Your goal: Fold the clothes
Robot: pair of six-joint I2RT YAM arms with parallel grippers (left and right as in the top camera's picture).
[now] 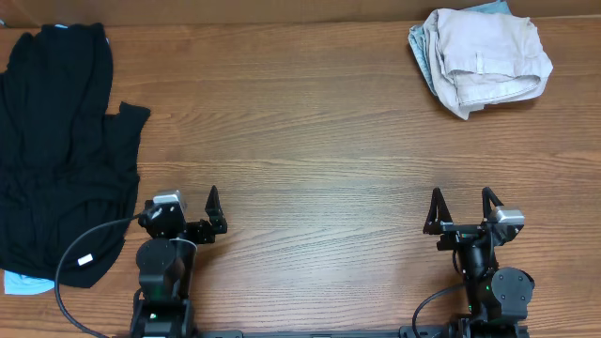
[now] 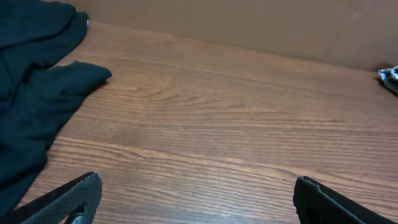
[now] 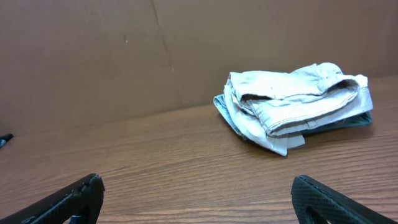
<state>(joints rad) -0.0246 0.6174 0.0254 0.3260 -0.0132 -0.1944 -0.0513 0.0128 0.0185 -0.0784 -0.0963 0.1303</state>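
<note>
The pale beige shorts [image 1: 484, 56] lie folded in a bundle at the table's far right corner, also in the right wrist view [image 3: 298, 102]. A pile of black garments [image 1: 56, 141] is spread over the left side, also in the left wrist view [image 2: 31, 93]. My left gripper [image 1: 182, 201] is open and empty near the front edge, just right of the black pile; its fingers frame bare wood [image 2: 196, 199]. My right gripper [image 1: 460, 197] is open and empty at the front right, well short of the shorts [image 3: 196, 199].
A light blue garment [image 1: 423, 56] lies under the shorts, showing teal in the right wrist view [image 3: 360, 119]. A pale blue cloth [image 1: 23, 282] sticks out from under the black pile. A brown cardboard wall [image 3: 93, 56] backs the wooden table [image 1: 310, 141].
</note>
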